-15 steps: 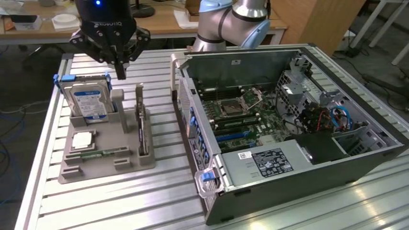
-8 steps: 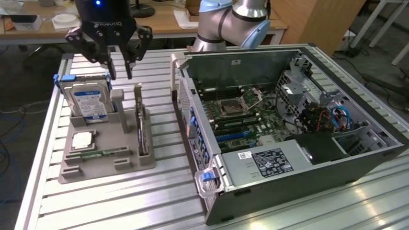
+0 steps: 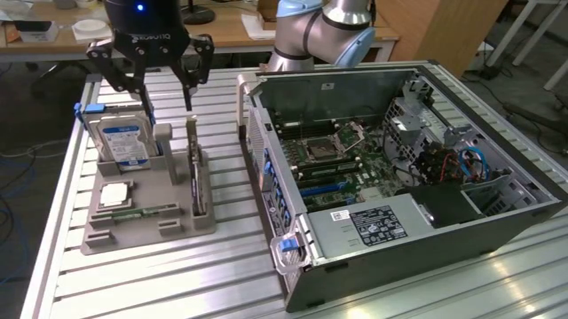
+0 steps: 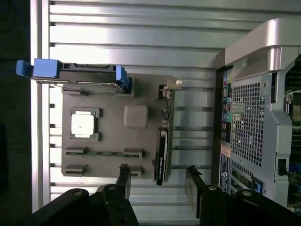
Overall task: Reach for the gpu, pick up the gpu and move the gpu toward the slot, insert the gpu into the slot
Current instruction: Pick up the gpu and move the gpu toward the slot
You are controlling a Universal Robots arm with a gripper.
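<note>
One gripper (image 3: pixel 166 98): black two-finger pincer hanging in the air above the far end of the grey holder, spread wide, nothing between its fingers. In the wrist view the gripper (image 4: pixel 157 184) frames the near end of the gpu, one finger on each side and apart from it.
Gpu (image 3: pixel 194 169): stands on its long edge in a groove of the holder, on the side nearest the computer case. Seen from above in the wrist view, the gpu (image 4: pixel 162 146) is a thin strip with a black part at one end and a silver metal bracket at the other.
Slot (image 3: pixel 323 190): long narrow strip on the green motherboard (image 3: pixel 360 154) inside the open case, nothing plugged into it, well apart from the gpu.
Holder (image 3: pixel 146 231): grey moulded tray lying flat on the table, towards the table edge at the exterior view's left; in the wrist view the holder (image 4: pixel 111 96) carries all the loose parts.
Hard drive (image 3: pixel 124 141): silver with a blue label, upright in blue brackets at the holder's far end; top edge in the wrist view (image 4: pixel 87 75).
Processor (image 3: pixel 116 194): square silver chip, flat in its pocket beside the drive (image 4: pixel 83 125).
Memory stick (image 3: pixel 143 214): small narrow green board, standing on its long edge near the holder's front edge (image 4: pixel 100 152).
Computer case (image 3: pixel 533 194): lies on its side, panel off, just beside the holder on the exterior view's right; perforated wall in the wrist view (image 4: pixel 254 127).
Table (image 3: pixel 177 282): ribbed aluminium slats (image 4: pixel 141 42).
</note>
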